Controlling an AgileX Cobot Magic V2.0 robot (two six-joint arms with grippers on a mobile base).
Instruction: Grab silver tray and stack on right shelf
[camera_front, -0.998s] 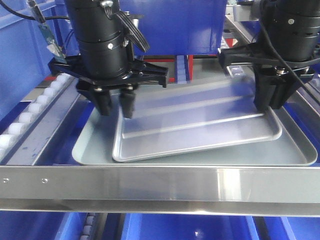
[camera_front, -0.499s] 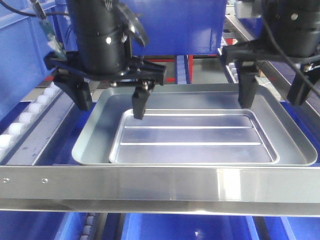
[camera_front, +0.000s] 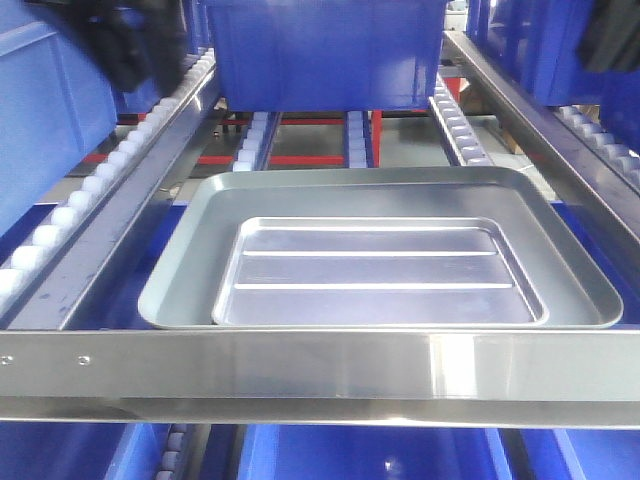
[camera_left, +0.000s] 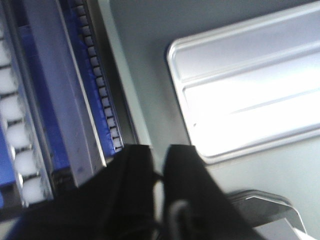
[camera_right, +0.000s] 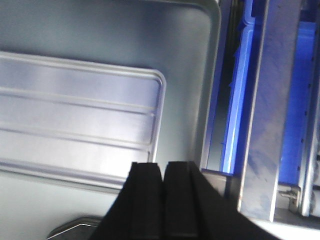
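The silver tray (camera_front: 380, 270), shiny with two long ridges, lies flat inside a larger dull grey tray (camera_front: 190, 260) on the right shelf, behind its brushed-metal front bar (camera_front: 320, 365). Both grippers are raised clear of it. My left gripper (camera_left: 159, 150) is shut and empty above the larger tray's left edge, with the silver tray (camera_left: 250, 90) to its right. My right gripper (camera_right: 162, 167) is shut and empty above the silver tray's right end (camera_right: 75, 110). In the front view only dark blurs of the left arm (camera_front: 130, 40) and the right arm (camera_front: 610, 30) show at the top corners.
White roller rails (camera_front: 50, 235) run along the shelf's left side and behind the trays (camera_front: 450, 110). A blue bin (camera_front: 320, 50) sits at the back of the shelf. More blue bins stand at the left, at the right and below the front bar.
Both grippers let go of the silver tray, which settled flat in the larger tray. Both arms then lifted up to the top corners of the front view, and their jaws closed.
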